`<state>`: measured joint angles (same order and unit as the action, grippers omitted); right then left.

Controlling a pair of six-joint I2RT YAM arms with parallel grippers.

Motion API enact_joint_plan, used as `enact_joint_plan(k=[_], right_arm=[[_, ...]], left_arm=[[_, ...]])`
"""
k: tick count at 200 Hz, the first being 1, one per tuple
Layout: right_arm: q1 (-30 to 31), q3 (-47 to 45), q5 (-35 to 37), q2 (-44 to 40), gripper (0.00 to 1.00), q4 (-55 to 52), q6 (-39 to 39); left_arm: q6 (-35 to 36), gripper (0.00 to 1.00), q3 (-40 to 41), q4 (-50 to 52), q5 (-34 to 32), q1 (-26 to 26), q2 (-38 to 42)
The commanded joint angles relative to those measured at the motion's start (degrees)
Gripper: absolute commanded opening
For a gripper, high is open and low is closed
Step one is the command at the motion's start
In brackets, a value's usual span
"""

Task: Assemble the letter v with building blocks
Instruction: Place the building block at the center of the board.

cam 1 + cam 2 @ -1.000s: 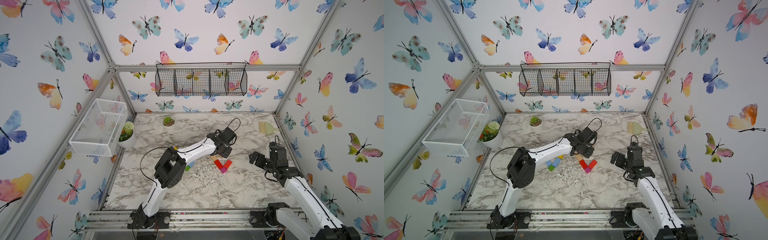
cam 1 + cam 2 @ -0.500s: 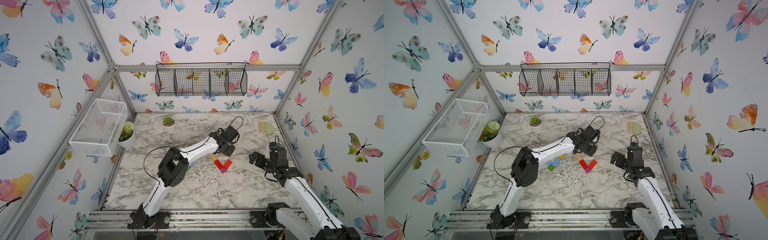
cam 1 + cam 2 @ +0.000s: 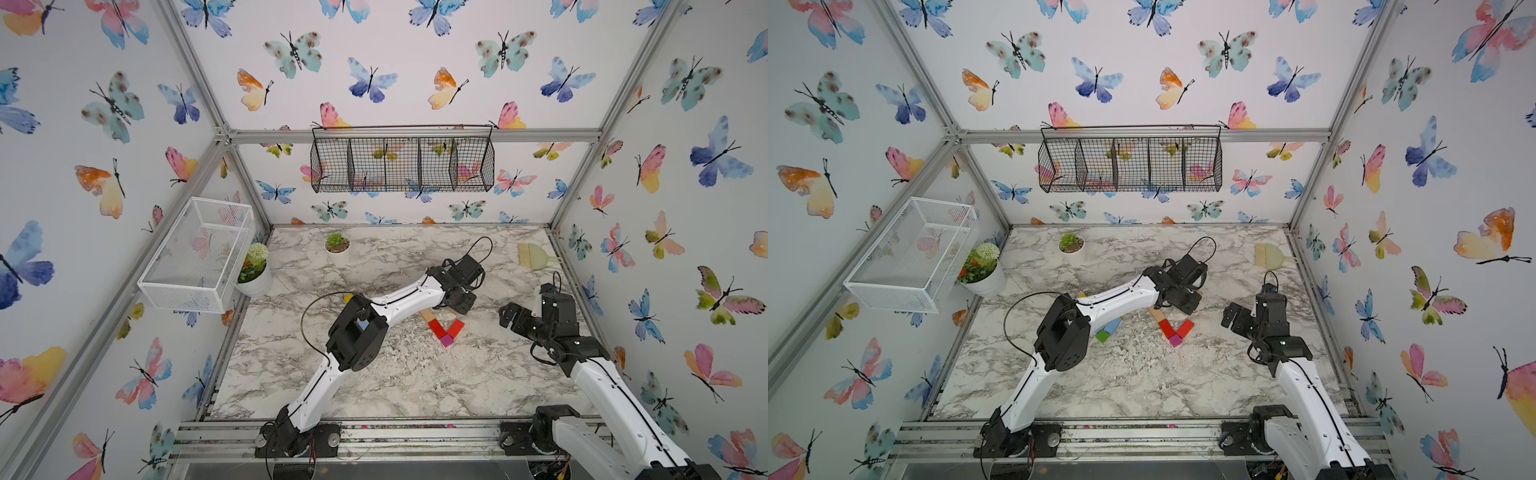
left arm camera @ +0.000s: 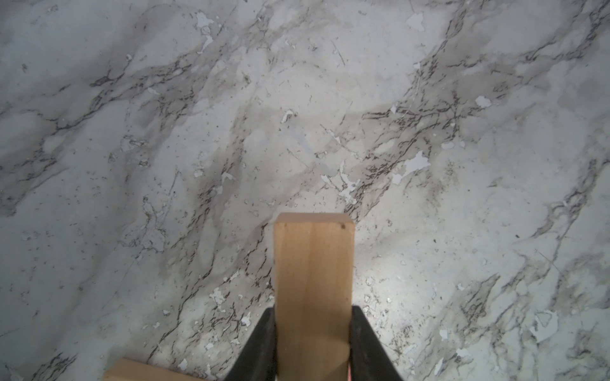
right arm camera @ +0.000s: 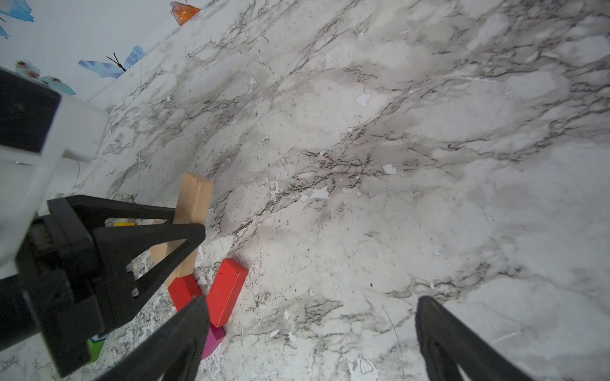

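We begin with the marble table (image 3: 395, 386), which carries everything. Our left arm (image 3: 399, 296) reaches across it to the middle, while our right arm (image 3: 602, 386) stands near the table's right edge.

The left gripper (image 4: 313, 316) has its fingers narrow, clamped on the two sides of a tan bar (image 4: 313, 264). In the left wrist view that bar sticks out past the fingertips over bare marble. We cannot tell whether it touches the table.

The right gripper (image 5: 312, 301) has its fingers spread wide over bare marble, apart from the blocks.

In a top view a second tan bar (image 3: 424, 314) lies flat on the table. Only the tip of a yellow bar (image 3: 348, 297) shows behind the left arm.

The left red bar (image 3: 435, 327) meets the lower end of the second tan bar. The right red bar (image 3: 456, 327) slants the other way, so the two form a V. The held tan bar sits near the upper end of the right red bar.

A blue bar (image 3: 1113, 325) lies by the left arm's elbow, well apart from the V.

A magenta cube (image 3: 446, 340) sits at the point of the V, touching both red bars. A green cube (image 3: 1102, 336) sits just beside the blue bar.
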<state>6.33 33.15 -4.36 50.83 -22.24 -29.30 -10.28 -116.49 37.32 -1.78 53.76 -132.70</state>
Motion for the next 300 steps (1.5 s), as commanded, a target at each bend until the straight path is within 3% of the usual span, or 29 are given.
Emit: enact_joint_plan(k=[1,300], right_arm=[[-0.2,-0.4,-0.9,-0.4,0.99,-1.1,0.1],[-0.2,0.6,-1.5,-3.2,0.99,-3.2,0.4]], left_arm=[[-0.3,0.35,0.0,-2.1,-0.3,0.4,-0.7],[-3.5,0.37,-8.2,-3.6,1.0,0.8,-11.9]])
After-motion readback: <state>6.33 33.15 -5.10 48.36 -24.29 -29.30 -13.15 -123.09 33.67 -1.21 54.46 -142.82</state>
